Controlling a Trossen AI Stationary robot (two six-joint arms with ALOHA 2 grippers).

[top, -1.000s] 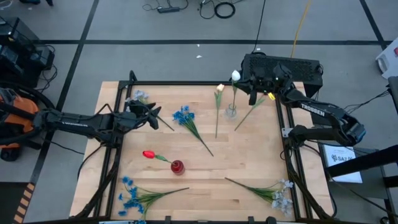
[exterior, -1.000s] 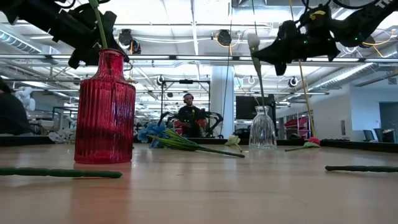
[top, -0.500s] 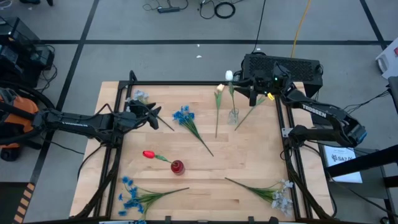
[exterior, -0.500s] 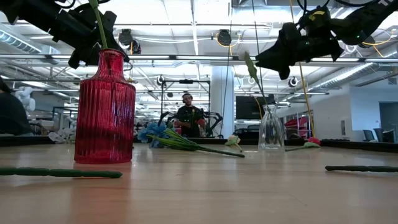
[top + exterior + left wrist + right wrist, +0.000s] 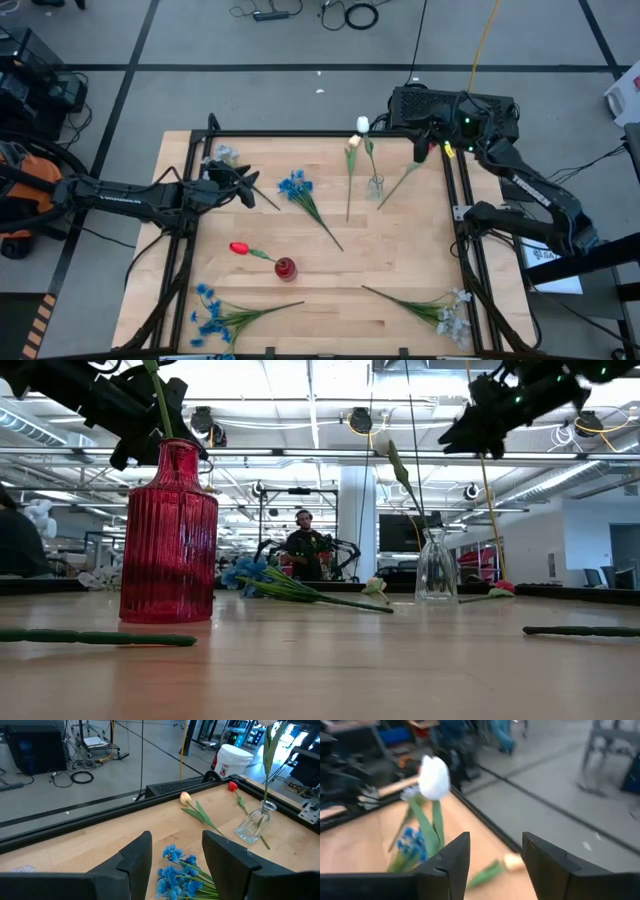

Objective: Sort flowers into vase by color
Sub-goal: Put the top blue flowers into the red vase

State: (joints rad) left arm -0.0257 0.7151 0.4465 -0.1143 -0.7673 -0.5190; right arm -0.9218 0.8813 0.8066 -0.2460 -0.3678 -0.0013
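Observation:
A white tulip (image 5: 362, 125) stands with its stem in the clear vase (image 5: 375, 186) and leans on the rim toward the far left. My right gripper (image 5: 422, 152) hovers open to the vase's far right, above the table; the tulip's head (image 5: 434, 777) shows ahead of it. A red tulip (image 5: 238, 248) leans out of the red vase (image 5: 285, 268). A cream tulip (image 5: 351, 146) and another red tulip (image 5: 232, 785) lie beside the clear vase. My left gripper (image 5: 250, 187) waits open just left of a blue cluster (image 5: 293, 183).
A blue bunch (image 5: 210, 312) lies at the near left and pale sprays (image 5: 450, 316) at the near right. A small pale spray (image 5: 222, 153) lies at the far left. A black frame (image 5: 300, 133) rims the table. A person (image 5: 303, 545) stands far behind.
My right gripper has opened and let go of the white tulip, then risen and drawn back toward the far right corner. The tulip, held upright before, has tipped and now leans in the clear vase with its head toward the far left.

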